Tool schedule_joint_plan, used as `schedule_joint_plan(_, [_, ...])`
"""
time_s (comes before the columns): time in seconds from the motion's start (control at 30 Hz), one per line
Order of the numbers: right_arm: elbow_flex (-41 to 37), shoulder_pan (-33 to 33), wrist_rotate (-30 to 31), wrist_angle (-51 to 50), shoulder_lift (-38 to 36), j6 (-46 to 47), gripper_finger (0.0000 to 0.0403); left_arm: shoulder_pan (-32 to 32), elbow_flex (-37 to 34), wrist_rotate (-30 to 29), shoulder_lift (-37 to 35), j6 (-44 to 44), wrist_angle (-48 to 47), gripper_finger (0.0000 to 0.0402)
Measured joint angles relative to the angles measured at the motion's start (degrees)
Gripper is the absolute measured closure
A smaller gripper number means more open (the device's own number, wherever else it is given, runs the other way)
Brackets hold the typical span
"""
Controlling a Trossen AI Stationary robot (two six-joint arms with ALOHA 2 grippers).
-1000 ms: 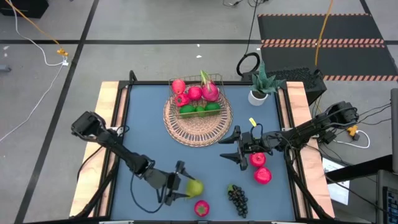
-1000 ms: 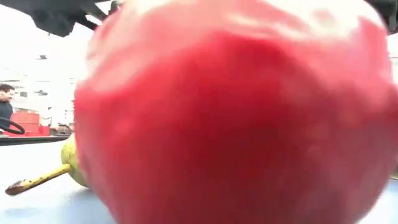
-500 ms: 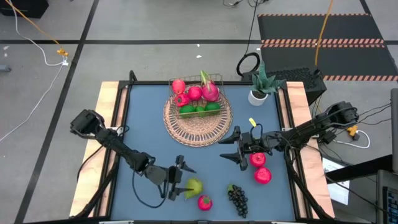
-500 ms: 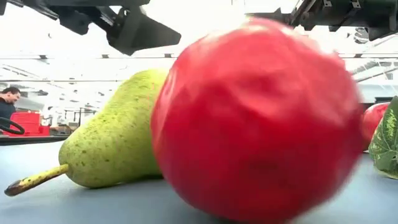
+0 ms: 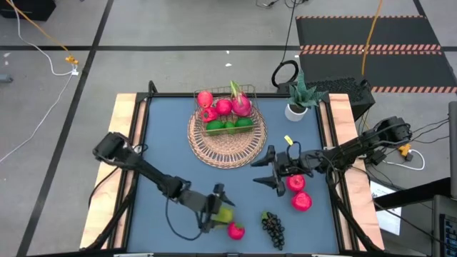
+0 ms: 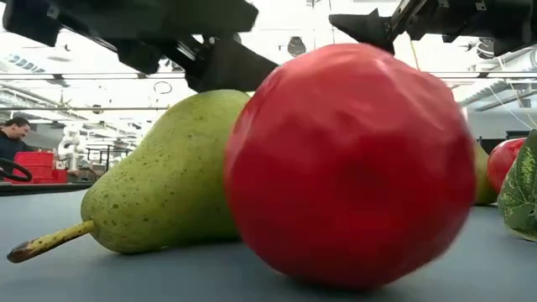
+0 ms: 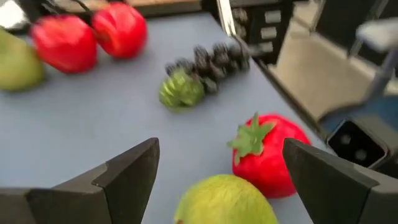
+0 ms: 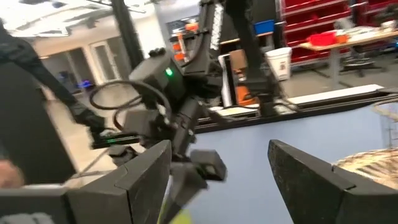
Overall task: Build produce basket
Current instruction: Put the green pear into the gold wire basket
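The left gripper (image 5: 223,209) is spread wide around the pear (image 5: 225,213) at the table's near edge, nothing pinched. A tomato (image 5: 235,230) is seen just right of it. The right gripper (image 5: 261,170) is held open, right of centre. The basket (image 5: 226,112) sits far back on the wicker mat (image 5: 227,146).

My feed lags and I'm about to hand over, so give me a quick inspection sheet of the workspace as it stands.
Surface: blue table top, wooden side rails.
Job's things: wire basket on round wicker mat, holding red, pink and green fruit; loose green pear, red tomato, dark grapes, two red fruits.
Clutter: potted plant.
Grippers: left gripper open over pear; right gripper open, empty.
Cables: on floor, yellow and white.
Surroundings: person, shelves behind.
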Motion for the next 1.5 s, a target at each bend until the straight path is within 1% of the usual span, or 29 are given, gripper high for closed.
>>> schedule_joint_plan(0.13, [0.0,0.0,-0.8,0.3,0.0,0.4,0.0138,0.0,6.4,1.4,3.4,-1.2,-11.2,0.0062])
schedule_joint_plan(0.23, [0.0,0.0,-0.8,0.4,0.0,0.4,0.0138,0.2,9.1,1.0,5.3,-5.3,-21.5,0.0062])
schedule_joint_plan(0.3, [0.0,0.0,-0.8,0.4,0.0,0.4,0.0138,0.3,9.9,-0.6,5.5,-8.5,-25.8,0.0061])
schedule_joint_plan(0.4, [0.0,0.0,-0.7,0.4,0.0,0.4,0.0138,0.6,10.1,-2.3,5.7,-13.1,-28.1,0.0061])
schedule_joint_plan(0.5, [0.0,0.0,-0.7,0.4,0.0,0.4,0.0138,1.3,10.0,-1.9,5.7,-14.0,-29.4,0.0062])
schedule_joint_plan(0.57, [0.0,-0.1,-0.6,0.5,0.0,0.4,0.0138,1.7,10.0,-0.1,5.7,-11.8,-30.1,0.0069])
schedule_joint_plan(0.7, [0.0,-0.9,-0.5,1.4,0.0,0.4,0.0138,2.9,9.9,0.4,4.9,-6.1,-31.3,0.0112])
schedule_joint_plan(0.77, [0.0,-1.5,-0.5,1.2,-0.2,-0.1,0.0138,4.5,9.7,0.1,3.7,-4.2,-32.1,0.0112])
schedule_joint_plan(0.83, [0.0,-2.1,-0.5,-0.2,-0.4,-1.2,0.0138,6.7,9.4,-0.7,1.6,-1.8,-34.0,0.0112])
schedule_joint_plan(0.97, [0.0,-3.5,0.3,-6.9,-1.9,-2.1,0.0138,11.9,9.3,-1.3,-4.4,2.9,-37.3,0.0112])
schedule_joint_plan(1.03, [0.0,-3.8,2.7,-11.5,-3.1,-2.1,0.0138,14.4,9.5,-3.1,-8.4,4.4,-38.3,0.0112])
schedule_joint_plan(1.17, [-0.3,-3.9,6.0,-19.6,-5.1,-0.5,0.0138,19.6,9.3,-6.4,-15.7,8.2,-44.0,0.0112])
schedule_joint_plan(1.27, [-1.2,-3.9,7.5,-21.1,-5.2,-0.4,0.0138,24.9,9.5,-9.6,-20.7,10.9,-44.2,0.0112])
schedule_joint_plan(1.37, [-2.1,-4.6,9.8,-21.1,-5.0,-0.3,0.0138,32.7,9.6,-10.1,-22.0,12.5,-42.0,0.0110])
schedule_joint_plan(1.5, [-2.5,-5.8,10.0,-21.1,-4.9,0.8,0.0138,43.3,9.6,-9.0,-21.5,12.6,-36.6,0.0105])
